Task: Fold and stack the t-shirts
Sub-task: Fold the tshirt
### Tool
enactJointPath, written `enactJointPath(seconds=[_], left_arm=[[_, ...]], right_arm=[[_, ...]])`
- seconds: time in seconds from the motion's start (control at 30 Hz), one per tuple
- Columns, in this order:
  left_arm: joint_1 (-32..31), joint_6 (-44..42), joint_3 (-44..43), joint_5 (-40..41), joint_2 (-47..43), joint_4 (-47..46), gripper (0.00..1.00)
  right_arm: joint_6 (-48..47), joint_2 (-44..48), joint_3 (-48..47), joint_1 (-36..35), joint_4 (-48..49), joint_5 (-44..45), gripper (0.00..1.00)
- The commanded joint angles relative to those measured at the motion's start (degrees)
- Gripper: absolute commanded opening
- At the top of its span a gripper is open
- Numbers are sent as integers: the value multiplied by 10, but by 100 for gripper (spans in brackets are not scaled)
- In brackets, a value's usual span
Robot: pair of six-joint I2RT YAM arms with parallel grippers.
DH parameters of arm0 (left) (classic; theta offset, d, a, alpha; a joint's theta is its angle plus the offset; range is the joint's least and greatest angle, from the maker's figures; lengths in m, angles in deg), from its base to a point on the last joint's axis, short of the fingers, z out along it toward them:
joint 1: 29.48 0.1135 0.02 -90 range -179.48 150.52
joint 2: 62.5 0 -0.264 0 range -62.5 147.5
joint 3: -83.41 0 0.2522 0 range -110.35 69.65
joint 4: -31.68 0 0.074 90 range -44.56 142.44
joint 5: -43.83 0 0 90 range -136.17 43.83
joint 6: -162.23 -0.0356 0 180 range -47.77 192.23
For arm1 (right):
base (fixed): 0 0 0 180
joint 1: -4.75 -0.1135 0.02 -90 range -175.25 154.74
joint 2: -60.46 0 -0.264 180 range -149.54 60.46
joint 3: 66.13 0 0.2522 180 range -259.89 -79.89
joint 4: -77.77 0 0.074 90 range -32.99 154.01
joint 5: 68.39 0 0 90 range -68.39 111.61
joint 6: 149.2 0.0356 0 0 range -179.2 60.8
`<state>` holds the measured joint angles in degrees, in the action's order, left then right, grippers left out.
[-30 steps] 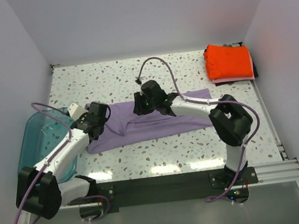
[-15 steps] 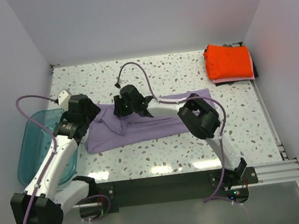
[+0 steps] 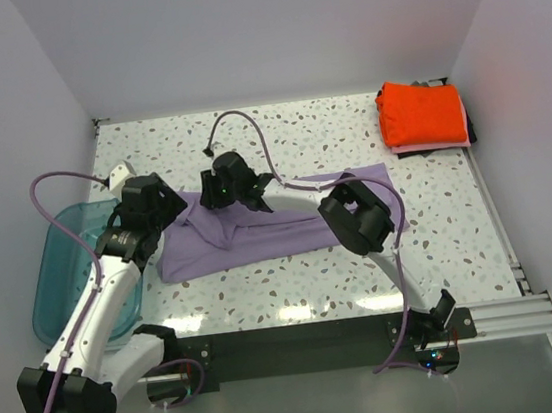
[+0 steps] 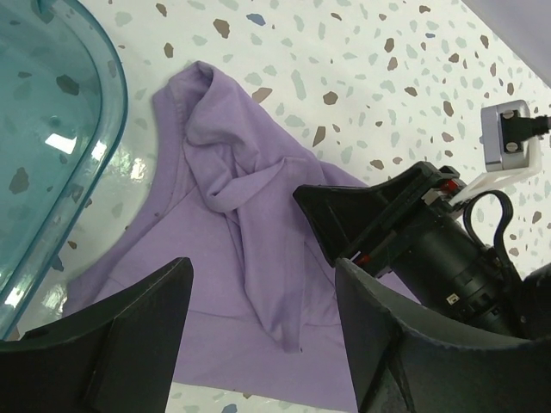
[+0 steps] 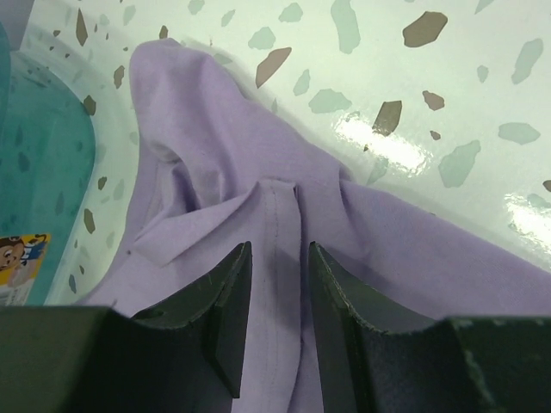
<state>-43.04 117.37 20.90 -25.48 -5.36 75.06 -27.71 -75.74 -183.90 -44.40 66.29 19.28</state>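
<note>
The large lavender t-shirt [image 3: 270,235] lies spread across the middle of the table, with its left end bunched up. My right gripper [image 3: 218,189] reaches far left over that bunched end. In the right wrist view its jaws [image 5: 280,251] stand narrow around a raised seam fold of the lavender cloth [image 5: 207,146]. My left gripper [image 3: 164,218] hovers open and empty over the shirt's left end [image 4: 250,258], with its fingers [image 4: 129,327] wide apart. The orange-red t-shirt [image 3: 421,112] lies folded at the back right on thin pink and dark ones [image 3: 437,147].
The teal translucent tub [image 3: 63,278] stands at the table's left edge, close to the shirt's left end; it also shows in the left wrist view [image 4: 52,129] and the right wrist view [image 5: 34,172]. White walls close in the back and sides.
My right gripper has moved left along the lavender shirt to its bunched end near the tub. My left gripper has moved up.
</note>
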Motion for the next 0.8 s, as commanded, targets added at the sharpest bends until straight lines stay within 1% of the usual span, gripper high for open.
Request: enactJointPath(seconds=[0.0, 0.27, 0.57, 0.7, 0.73, 0.77], left_arm=[[4, -21, -9, -7, -12, -19, 72], [6, -23, -7, -6, -10, -19, 72], [8, -24, -5, -5, -10, -22, 73], [9, -24, -4, -6, -10, -22, 73], [9, -26, -3, -6, -11, -22, 73], [9, -26, -3, -6, -11, -22, 73]], right_arm=[[-4, -13, -32, -4, 5, 7, 37], [-4, -20, -30, -5, 7, 6, 36], [9, -19, -29, -9, 12, -30, 35], [17, -13, -23, -9, 18, -38, 31], [18, -10, -21, -8, 19, -39, 28], [21, -9, -18, -8, 21, -43, 26]])
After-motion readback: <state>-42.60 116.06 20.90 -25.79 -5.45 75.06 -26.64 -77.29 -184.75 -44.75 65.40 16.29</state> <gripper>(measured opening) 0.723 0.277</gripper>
